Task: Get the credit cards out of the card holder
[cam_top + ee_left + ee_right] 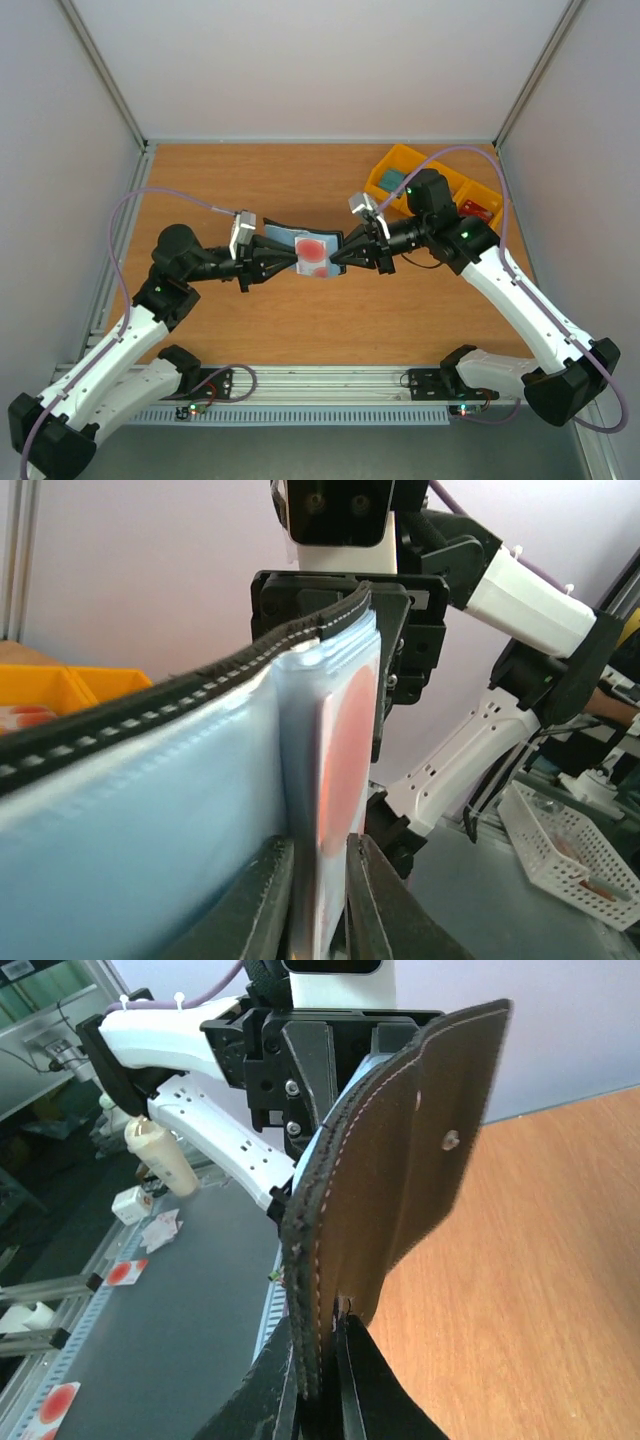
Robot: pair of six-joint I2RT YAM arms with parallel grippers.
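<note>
Top external view is showing the card holder [283, 238] hanging open above the table [250, 320], between both arms. Left gripper [297, 262] fingers are closing on the red-and-white credit card [316, 250] in its clear sleeve. Right gripper [336, 260] fingers are clamping the card holder's dark stitched edge.

The flat grey-blue bifold card holder [279, 237] with dark stitched edges is hanging spread open in mid-air above the wooden table [200, 180], its inner side facing up. A pale credit card [313, 251] with red round patches is sitting inside its clear sleeve.
</note>
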